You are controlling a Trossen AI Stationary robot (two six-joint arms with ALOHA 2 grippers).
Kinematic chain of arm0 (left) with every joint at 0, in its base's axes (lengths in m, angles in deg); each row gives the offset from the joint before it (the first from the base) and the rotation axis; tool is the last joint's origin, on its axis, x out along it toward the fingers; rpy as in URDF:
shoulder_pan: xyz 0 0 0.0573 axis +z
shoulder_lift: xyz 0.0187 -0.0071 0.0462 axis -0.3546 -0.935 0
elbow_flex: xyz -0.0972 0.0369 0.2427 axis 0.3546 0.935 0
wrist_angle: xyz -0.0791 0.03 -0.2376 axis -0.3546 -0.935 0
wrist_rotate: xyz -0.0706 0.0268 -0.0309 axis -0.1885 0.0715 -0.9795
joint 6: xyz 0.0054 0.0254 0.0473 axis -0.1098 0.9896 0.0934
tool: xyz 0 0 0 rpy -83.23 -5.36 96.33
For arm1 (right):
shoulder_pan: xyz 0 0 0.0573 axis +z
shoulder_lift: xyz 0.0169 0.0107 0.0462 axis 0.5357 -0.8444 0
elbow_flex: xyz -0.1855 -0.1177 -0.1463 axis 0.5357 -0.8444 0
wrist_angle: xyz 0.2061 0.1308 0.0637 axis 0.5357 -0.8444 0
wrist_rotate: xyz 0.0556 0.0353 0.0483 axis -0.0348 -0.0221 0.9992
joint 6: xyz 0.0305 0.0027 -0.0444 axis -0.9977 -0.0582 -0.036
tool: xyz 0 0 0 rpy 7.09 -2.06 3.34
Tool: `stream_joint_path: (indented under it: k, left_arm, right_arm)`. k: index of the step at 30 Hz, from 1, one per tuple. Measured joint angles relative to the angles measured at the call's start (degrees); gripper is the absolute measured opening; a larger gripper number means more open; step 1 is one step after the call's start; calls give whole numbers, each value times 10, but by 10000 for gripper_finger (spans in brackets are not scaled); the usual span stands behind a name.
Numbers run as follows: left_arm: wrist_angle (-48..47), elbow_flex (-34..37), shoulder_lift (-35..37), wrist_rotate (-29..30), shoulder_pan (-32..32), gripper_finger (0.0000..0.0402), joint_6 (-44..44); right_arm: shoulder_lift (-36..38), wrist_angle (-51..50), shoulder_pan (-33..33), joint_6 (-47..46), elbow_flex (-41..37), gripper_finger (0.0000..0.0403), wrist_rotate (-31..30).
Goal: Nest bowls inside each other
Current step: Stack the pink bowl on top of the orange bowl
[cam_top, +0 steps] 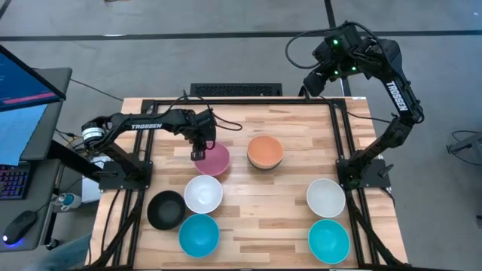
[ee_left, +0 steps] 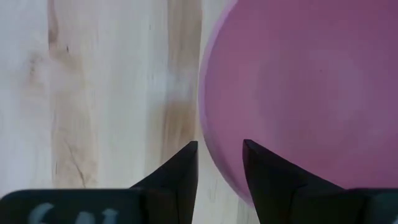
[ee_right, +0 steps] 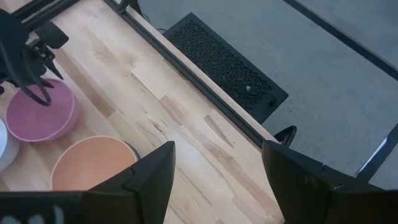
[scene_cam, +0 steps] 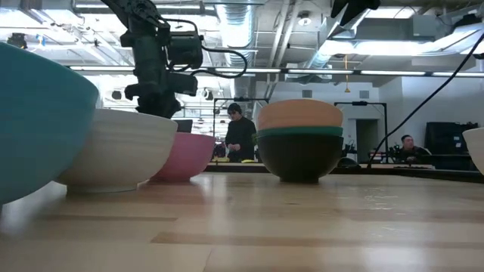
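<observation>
The pink bowl (cam_top: 215,160) (ee_left: 298,93) stands on its base on the table, left of a stack (scene_cam: 299,143) with an orange bowl (cam_top: 265,151) on top, a dark green one under it and a black one at the bottom. My left gripper (cam_top: 199,153) (ee_left: 221,158) points down over the pink bowl's left rim, open a little, with one finger outside and one inside, apart from the rim. My right gripper (ee_right: 217,168) is open, raised beyond the table's far right corner (cam_top: 310,81).
Near the front edge stand a white bowl (cam_top: 203,193), a black bowl (cam_top: 166,209) and a turquoise bowl (cam_top: 199,234) on the left, and a white bowl (cam_top: 326,197) and a turquoise bowl (cam_top: 329,241) on the right. Bare wood lies between the two groups.
</observation>
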Motion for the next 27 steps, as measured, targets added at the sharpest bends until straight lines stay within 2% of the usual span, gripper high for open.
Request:
stream_joint_path:
  k: [7, 11, 14, 17, 19, 23, 27]
  left_arm:
    - [17, 1, -32, -28, 5, 118, -2]
    - [13, 1, -40, -23, 3, 107, 5]
    - [19, -2, -40, -19, 3, 75, 7]
    - [18, -13, -40, -24, 9, 21, 8]
    - [11, -19, -40, -28, 13, 9, 9]
    - [-15, -62, -40, -26, 22, 3, 17]
    - [-82, -148, -40, -21, 37, 2, 27]
  right_arm:
    - [0, 0, 0, -2, 0, 265, 0]
    - [0, 0, 1, -4, 0, 265, 1]
    - [0, 0, 1, -4, 0, 265, 1]
    - [0, 0, 1, -3, 0, 265, 0]
    - [0, 0, -1, -1, 0, 265, 0]
    - [-2, 0, -1, -1, 0, 265, 0]
    - [-4, 0, -2, 2, -1, 265, 0]
